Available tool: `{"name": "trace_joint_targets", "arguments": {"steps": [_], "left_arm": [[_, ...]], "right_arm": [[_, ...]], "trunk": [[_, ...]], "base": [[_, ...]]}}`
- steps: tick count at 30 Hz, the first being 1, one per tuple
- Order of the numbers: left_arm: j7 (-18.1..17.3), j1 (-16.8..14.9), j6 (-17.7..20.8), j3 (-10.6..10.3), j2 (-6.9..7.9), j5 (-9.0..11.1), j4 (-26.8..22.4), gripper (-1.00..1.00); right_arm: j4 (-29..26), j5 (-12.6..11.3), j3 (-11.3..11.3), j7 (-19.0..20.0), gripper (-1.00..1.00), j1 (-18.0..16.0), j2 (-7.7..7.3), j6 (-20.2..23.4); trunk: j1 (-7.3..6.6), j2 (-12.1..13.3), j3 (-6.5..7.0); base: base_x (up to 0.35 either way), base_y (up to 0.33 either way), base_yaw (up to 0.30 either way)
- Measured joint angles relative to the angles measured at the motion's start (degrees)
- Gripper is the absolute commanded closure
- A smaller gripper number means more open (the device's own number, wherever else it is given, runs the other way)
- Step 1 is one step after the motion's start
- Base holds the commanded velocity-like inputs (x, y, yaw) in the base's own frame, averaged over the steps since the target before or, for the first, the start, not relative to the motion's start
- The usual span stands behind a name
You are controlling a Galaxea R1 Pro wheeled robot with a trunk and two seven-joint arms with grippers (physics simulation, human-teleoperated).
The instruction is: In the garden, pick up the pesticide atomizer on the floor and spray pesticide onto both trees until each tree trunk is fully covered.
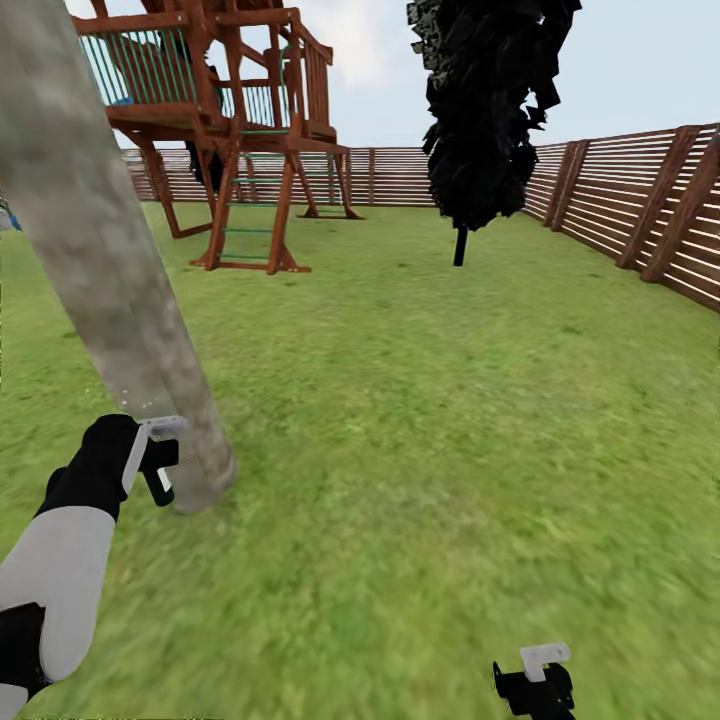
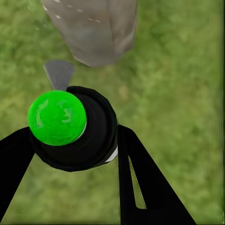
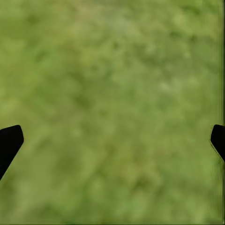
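Left gripper [image 2: 75, 140] clamped around pesticide atomizer [image 2: 70, 129], beside tree trunk [image 1: 110, 270].

Green lawn [image 1: 450, 420], slatted wooden fence [image 1: 640, 210], play tower [image 1: 235, 110], seemingly overcast sky.

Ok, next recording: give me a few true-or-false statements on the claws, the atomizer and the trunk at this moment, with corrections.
1. The left claw is shut on the pesticide atomizer. True.
2. The atomizer lies on the grass beside the play tower. False: it is held in the left claw, close to the base of the tree trunk.
3. The right claw is open with only lawn between its fingers. True.
4. The pale trunk stands at the right of the head view, against the fence. False: it leans at the left of that view, and the fence runs along the right and the back.
5. The black tree stands farther off than the pale trunk. True.
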Motion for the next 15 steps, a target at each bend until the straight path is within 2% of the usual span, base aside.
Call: {"name": "trace_joint_targets", "arguments": {"steps": [9, 15], "left_arm": [[0.02, -0.09, 0.00, 0.16, 0.09, -0.04, 0.00, 1.00], [0.13, 0.00, 0.00, 0.11, 0.09, -0.04, 0.00, 1.00]], "right_arm": [[0.08, 0.00, 0.00, 0.01, -1.00, 0.00, 0.01, 0.00], [0.09, 0.01, 0.00, 0.08, -1.00, 0.00, 0.01, 0.00]], "trunk": [[0.00, 0.00, 0.00], [0.00, 0.00, 0.00]], "base": [[0.008, -0.276, 0.256], [0.127, -0.275, 0.019]]}}
